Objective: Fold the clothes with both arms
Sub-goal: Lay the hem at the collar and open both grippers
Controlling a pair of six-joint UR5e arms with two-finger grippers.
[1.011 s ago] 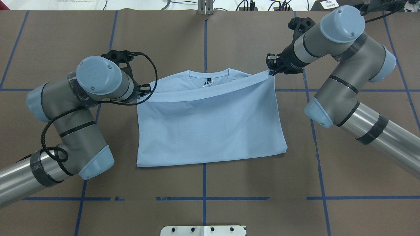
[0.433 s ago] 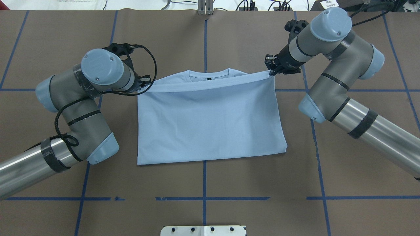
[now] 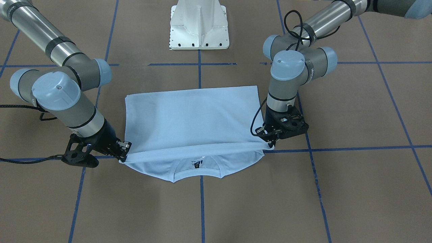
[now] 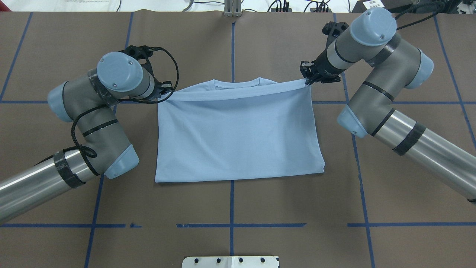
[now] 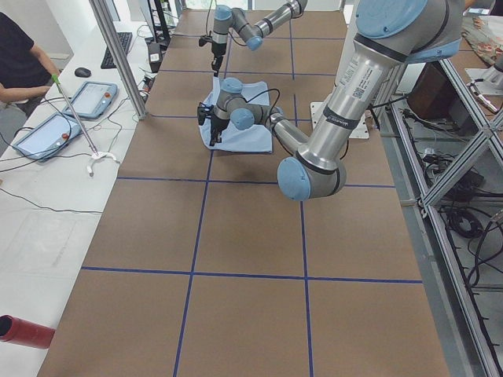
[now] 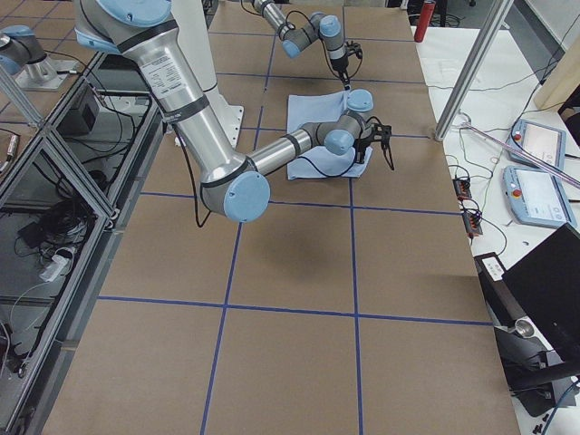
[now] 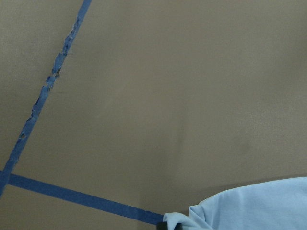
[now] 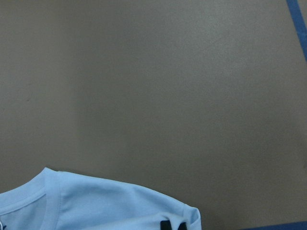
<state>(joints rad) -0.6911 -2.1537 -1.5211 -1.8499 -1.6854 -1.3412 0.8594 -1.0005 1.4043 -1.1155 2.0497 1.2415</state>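
Note:
The pale blue T-shirt (image 4: 238,137) lies folded on the brown table, its lower half doubled over toward the collar (image 4: 238,82). My left gripper (image 4: 168,89) is shut on the hem's left corner, and my right gripper (image 4: 307,79) is shut on the right corner. They hold the hem as a taut band just short of the collar. In the front-facing view the left gripper (image 3: 270,142) and right gripper (image 3: 124,154) hold that band slightly off the table, and the chest print (image 3: 198,164) peeks out beneath it. Each wrist view shows only a shirt edge (image 7: 254,206) (image 8: 96,201).
The white pedestal base (image 3: 199,27) stands at the robot's side of the table. Blue tape lines (image 4: 231,225) grid the brown surface. Beyond the far edge a person (image 5: 20,63) sits at a bench with tablets (image 5: 78,98). A red cylinder (image 5: 23,331) lies off-table.
Both grippers carried the hem farther from the robot toward the collar. The left side caught up with the right, levelling the band, and the neck label and print became covered in the overhead view.

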